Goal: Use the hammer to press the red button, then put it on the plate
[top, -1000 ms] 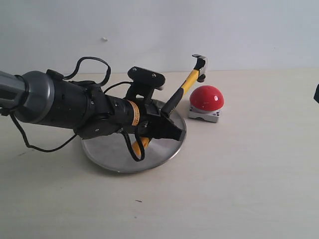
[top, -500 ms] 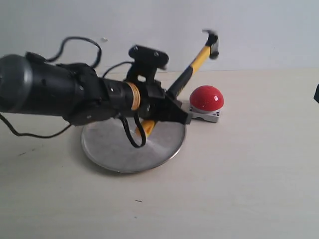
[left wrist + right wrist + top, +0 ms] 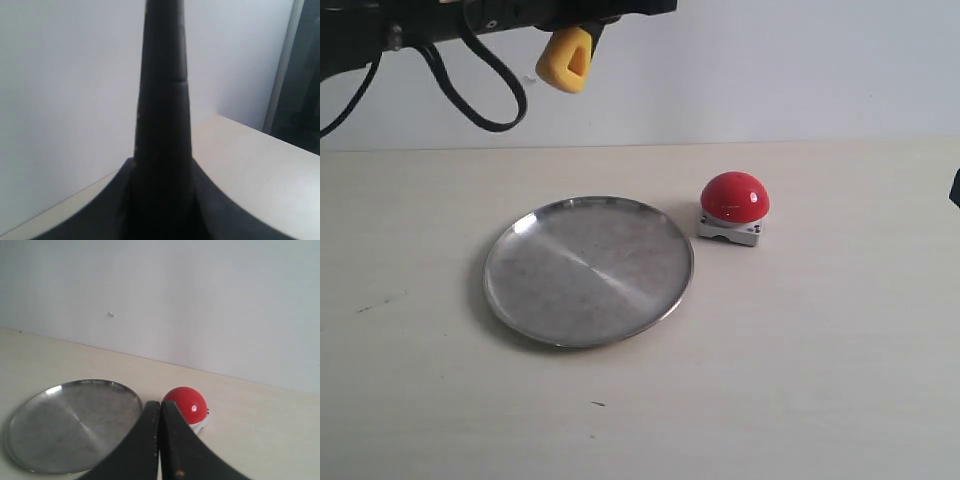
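Observation:
The hammer is lifted high at the back left. In the exterior view only its yellow holed handle end [image 3: 565,58] hangs below my left arm at the top edge, and the head is out of view. In the left wrist view its dark handle [image 3: 162,90] runs up between the fingers of my left gripper [image 3: 162,167], which is shut on it. The silver plate [image 3: 588,270] lies bare on the table, with the red button [image 3: 734,197] just to its right. My right gripper [image 3: 160,407] is shut and holds nothing; beyond it lie the plate [image 3: 70,425] and the button [image 3: 186,404].
A black cable loop [image 3: 485,95] hangs from the left arm above the table's back left. A pale wall stands behind the table. A dark bit of the right arm [image 3: 956,188] shows at the exterior view's right edge.
My left arm has swung up from over the plate to the top of the exterior view, carrying the hammer with it. The head, which was over the button, has left the view. The plate is now uncovered.

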Action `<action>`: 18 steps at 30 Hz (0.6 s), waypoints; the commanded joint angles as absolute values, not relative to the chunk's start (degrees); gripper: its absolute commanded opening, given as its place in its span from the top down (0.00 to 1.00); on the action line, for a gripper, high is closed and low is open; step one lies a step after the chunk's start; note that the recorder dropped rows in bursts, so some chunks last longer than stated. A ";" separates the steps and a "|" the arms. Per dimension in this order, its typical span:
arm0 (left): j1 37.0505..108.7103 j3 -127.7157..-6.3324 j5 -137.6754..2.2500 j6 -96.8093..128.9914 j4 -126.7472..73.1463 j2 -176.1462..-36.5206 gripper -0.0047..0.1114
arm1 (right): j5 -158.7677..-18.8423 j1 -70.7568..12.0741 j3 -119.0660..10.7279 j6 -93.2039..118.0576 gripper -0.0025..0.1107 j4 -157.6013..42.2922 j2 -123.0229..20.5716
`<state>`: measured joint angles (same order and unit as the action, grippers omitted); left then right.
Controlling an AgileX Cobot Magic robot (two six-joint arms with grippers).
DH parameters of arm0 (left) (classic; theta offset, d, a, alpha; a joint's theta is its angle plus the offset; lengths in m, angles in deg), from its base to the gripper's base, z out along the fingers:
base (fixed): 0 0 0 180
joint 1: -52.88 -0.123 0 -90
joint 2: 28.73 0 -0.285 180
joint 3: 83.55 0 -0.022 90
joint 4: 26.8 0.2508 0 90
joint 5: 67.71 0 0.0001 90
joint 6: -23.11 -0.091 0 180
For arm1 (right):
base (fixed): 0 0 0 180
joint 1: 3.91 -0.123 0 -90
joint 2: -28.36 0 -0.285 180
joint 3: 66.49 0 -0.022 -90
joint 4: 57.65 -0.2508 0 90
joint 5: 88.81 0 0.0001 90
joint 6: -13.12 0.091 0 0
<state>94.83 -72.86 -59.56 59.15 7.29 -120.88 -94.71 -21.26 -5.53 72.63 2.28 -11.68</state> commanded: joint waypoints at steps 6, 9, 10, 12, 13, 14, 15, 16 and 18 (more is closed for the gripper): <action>94.62 -73.38 -58.56 59.27 7.46 -131.16 0.96 | -96.10 -21.24 -5.14 72.71 0.98 2.28 -11.45; 94.62 -73.38 -58.05 59.27 7.46 -139.15 0.96 | -96.23 -21.24 -5.14 72.83 0.98 2.28 -11.45; 94.35 -73.38 -58.05 59.27 7.46 -141.95 0.96 | -96.23 -21.24 -5.14 72.83 0.98 2.28 -11.45; 93.94 -73.38 -57.93 59.36 7.00 -147.62 0.96 | -96.23 -21.24 -5.14 72.83 0.98 2.28 -11.45; 93.68 -73.38 -57.93 59.40 6.77 -149.84 0.96 | -96.23 -21.24 -5.14 72.83 0.98 2.28 -11.45; 93.35 -73.68 -57.77 59.51 6.32 -152.54 0.96 | -96.33 -21.24 -5.14 72.83 0.98 2.28 -11.45; 93.38 -73.92 -57.66 59.51 5.99 -154.91 0.96 | -96.77 -21.24 -5.14 72.83 0.98 2.28 -11.45; 93.38 -74.22 -57.66 59.40 5.99 -156.38 0.96 | -97.16 -21.24 -5.14 72.83 0.98 2.28 -11.45; 93.38 -74.32 -57.88 59.28 6.25 -158.08 0.96 | -97.87 -21.24 -5.14 72.83 0.98 2.28 -11.45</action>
<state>93.60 -72.95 -61.31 59.15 6.84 -156.94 -96.36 -21.26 -5.53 72.74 2.28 -11.68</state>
